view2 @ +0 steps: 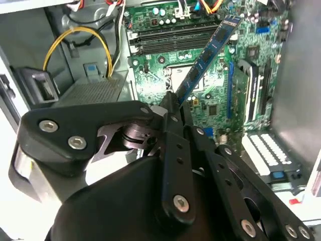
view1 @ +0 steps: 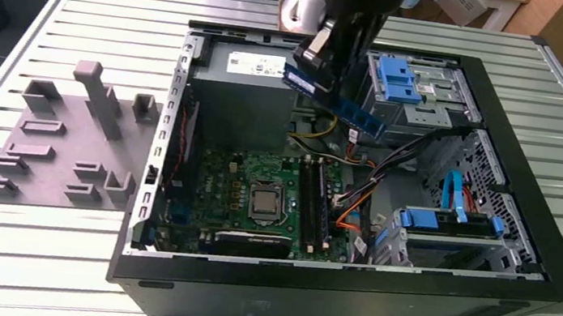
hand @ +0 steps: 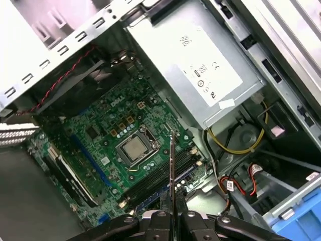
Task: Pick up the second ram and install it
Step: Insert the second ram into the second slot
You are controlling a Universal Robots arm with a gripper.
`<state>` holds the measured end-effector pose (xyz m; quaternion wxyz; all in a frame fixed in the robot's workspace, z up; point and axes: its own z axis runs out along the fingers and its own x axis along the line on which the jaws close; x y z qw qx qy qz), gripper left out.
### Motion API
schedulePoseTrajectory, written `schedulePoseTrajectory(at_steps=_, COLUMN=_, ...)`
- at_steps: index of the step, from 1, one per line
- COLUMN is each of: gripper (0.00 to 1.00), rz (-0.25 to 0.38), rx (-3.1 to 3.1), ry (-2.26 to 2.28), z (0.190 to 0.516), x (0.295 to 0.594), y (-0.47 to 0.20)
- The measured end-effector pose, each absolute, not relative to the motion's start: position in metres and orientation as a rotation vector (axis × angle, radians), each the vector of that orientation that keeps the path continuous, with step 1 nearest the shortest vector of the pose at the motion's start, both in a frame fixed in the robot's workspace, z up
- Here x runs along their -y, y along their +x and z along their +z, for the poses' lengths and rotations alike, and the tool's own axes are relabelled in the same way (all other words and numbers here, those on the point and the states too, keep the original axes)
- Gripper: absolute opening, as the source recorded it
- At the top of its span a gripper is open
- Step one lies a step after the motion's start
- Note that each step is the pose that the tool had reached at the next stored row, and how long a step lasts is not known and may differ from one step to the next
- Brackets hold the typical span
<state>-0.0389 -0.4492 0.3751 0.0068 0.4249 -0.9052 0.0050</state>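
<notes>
My gripper (view1: 312,74) is shut on the second ram (view1: 337,104), a long dark stick with black chips, held tilted in the air above the open computer case (view1: 537,200). In the second wrist view the ram (view2: 208,52) slants out from the gripper (view2: 174,106) over the green motherboard (view2: 210,95). The first wrist view has the ram (hand: 172,165) edge-on, rising from the gripper (hand: 172,215), over the long black slots (hand: 155,182). Those slots (view1: 311,203) lie below and nearer the case's front in the exterior view.
A grey power supply (view1: 241,91) stands in the case beside the held stick. Blue drive brackets (view1: 401,80) and orange and yellow cables (view1: 352,208) fill the exterior view's right. A grey plastic fixture (view1: 66,138) with upright blocks sits on the slatted table (view1: 83,9) at the left.
</notes>
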Motion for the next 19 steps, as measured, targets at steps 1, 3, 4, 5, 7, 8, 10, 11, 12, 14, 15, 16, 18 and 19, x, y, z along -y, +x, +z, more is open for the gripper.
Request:
schedulePoseTrajectory(at_steps=1, gripper=0.14, rz=0.016, rx=2.843, ry=1.304, z=0.3748, x=0.4492, y=-0.0389)
schedulePoseTrajectory(at_steps=3, gripper=0.14, rz=0.017, rx=2.865, ry=1.253, z=0.3740, x=0.4492, y=-0.0389)
schedulePoseTrajectory(at_steps=4, gripper=0.14, rz=0.018, rx=2.876, ry=1.227, z=0.3736, x=0.4492, y=-0.0389)
schedulePoseTrajectory(at_steps=5, gripper=0.14, rz=0.019, rx=2.886, ry=1.201, z=0.3732, x=0.4492, y=-0.0389)
schedulePoseTrajectory(at_steps=7, gripper=0.14, rz=0.020, rx=2.907, ry=1.150, z=0.3725, x=0.4492, y=-0.0389)
schedulePoseTrajectory(at_steps=8, gripper=0.14, rz=0.021, rx=2.916, ry=1.124, z=0.3722, x=0.4492, y=-0.0389)
schedulePoseTrajectory(at_steps=10, gripper=0.14, rz=0.023, rx=2.935, ry=1.072, z=0.3717, x=0.4492, y=-0.0389)
schedulePoseTrajectory(at_steps=11, gripper=0.14, rz=0.024, rx=2.943, ry=1.048, z=0.3714, x=0.4492, y=-0.0389)
schedulePoseTrajectory(at_steps=12, gripper=0.14, rz=0.025, rx=2.951, ry=1.023, z=0.3712, x=0.4492, y=-0.0389)
schedulePoseTrajectory(at_steps=14, gripper=0.14, rz=0.027, rx=2.967, ry=0.973, z=0.3706, x=0.4492, y=-0.0389)
schedulePoseTrajectory(at_steps=15, gripper=0.14, rz=0.028, rx=2.975, ry=0.948, z=0.3703, x=0.4492, y=-0.0389)
schedulePoseTrajectory(at_steps=16, gripper=0.14, rz=0.029, rx=2.983, ry=0.921, z=0.3700, x=0.4492, y=-0.0389)
schedulePoseTrajectory(at_steps=18, gripper=0.14, rz=0.031, rx=2.997, ry=0.871, z=0.3694, x=0.4492, y=-0.0389)
schedulePoseTrajectory(at_steps=19, gripper=0.14, rz=0.032, rx=3.004, ry=0.846, z=0.3692, x=0.4492, y=-0.0389)
